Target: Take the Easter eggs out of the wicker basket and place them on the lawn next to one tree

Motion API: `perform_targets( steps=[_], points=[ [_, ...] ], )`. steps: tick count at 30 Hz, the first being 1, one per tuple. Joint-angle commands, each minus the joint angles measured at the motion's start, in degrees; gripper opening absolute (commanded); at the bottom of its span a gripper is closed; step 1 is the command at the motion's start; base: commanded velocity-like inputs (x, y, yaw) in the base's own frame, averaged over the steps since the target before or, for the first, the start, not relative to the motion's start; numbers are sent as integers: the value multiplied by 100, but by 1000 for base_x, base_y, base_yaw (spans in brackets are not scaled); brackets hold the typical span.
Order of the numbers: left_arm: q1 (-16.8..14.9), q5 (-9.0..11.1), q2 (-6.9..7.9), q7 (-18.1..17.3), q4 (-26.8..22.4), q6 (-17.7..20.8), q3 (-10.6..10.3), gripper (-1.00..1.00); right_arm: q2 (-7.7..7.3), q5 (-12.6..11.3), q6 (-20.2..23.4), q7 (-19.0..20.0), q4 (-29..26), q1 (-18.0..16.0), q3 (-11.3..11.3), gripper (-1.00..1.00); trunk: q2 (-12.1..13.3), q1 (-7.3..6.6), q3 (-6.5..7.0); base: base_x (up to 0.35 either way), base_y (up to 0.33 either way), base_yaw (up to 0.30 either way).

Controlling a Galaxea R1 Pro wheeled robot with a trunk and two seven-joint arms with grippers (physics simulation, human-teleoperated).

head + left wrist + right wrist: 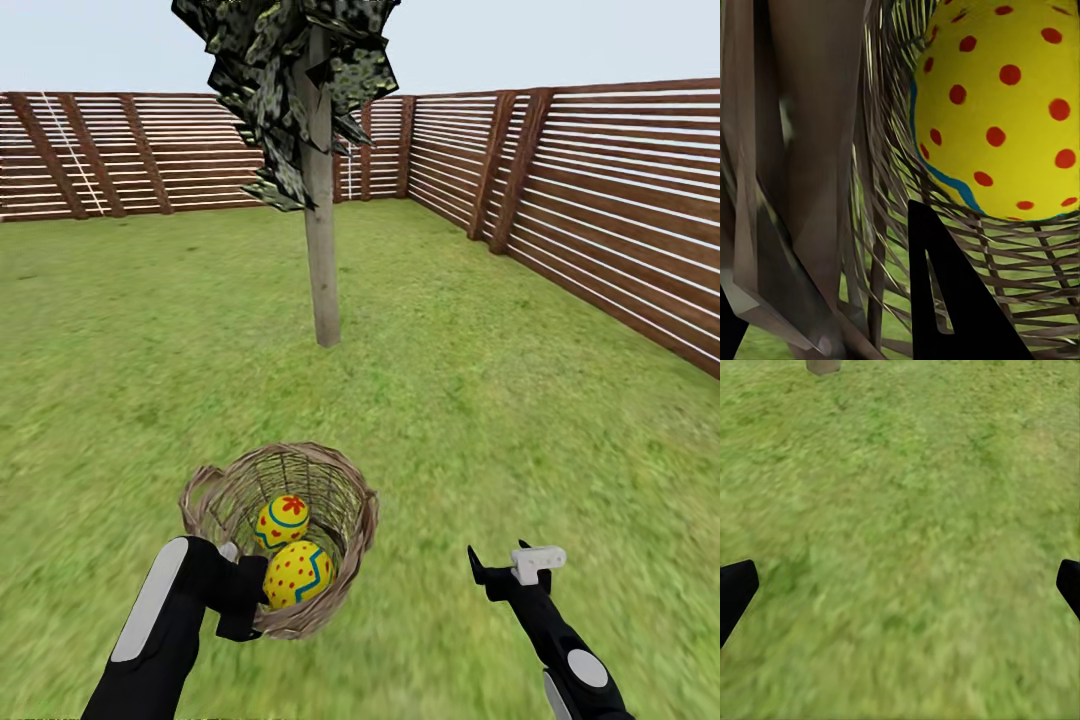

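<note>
Fenced garden w/ lawn (120,340) all round, slat fence (600,200) running behind and along the rt side, tree (322,250) standing straight ahead, well beyond the basket. Wicker basket (285,535) appearing tilted, mouth facing up and toward the head cam; left gripper (245,600) seeming to be clamping its near rim — in left wrist view one dark finger (945,300) lying against the weave, rim twigs between the jaws, so prob closed on the basket, though the 2nd finger is mostly hidden.

Contents: 2 eggs showing inside, flower egg (282,522) sitting deeper, dotted egg (297,575) sitting nearer the rim, just beside the left gripper; the two look touching. 3rd egg: can't see it, maybe hidden under these.

Right gripper (505,570) hanging over bare grass, jaws spread wide, holding nothing; right wrist view giving grass plus the trunk base (823,366) ahead.

Key relation: eggs lying to the left of the right gripper, near. Dotted egg's long axis running roughly up-slope toward the rim. Right arm is the free one, so likely the picker, reaching left into the mouth.
</note>
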Motion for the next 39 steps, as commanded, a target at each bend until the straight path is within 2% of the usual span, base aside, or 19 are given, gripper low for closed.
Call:
perform_targets(
  steps=[1,10,21,29,39],
  points=[
    [-4,16,-6,31,-3,66,12,-100,-4,-20,-5,12,-1,-1,3,100,39,-23,15,0,0,36],
    [-4,16,-7,31,15,66,12,-100,-4,-20,-8,11,2,-1,-1,100,400,-221,177,0,0,2],
    [-4,11,-6,41,15,58,12,-100,-4,-20,-23,12,-1,-1,-10,100,841,-462,472,0,0,0],
    [-4,-22,-5,391,15,24,12,-100,-4,-20,-23,12,1,-1,-2,100,1162,-638,690,0,0,0],
    [-4,-27,2,427,65,22,12,-100,-4,-20,-23,12,4,-1,-7,100,1563,-858,963,0,0,0]
  ],
)
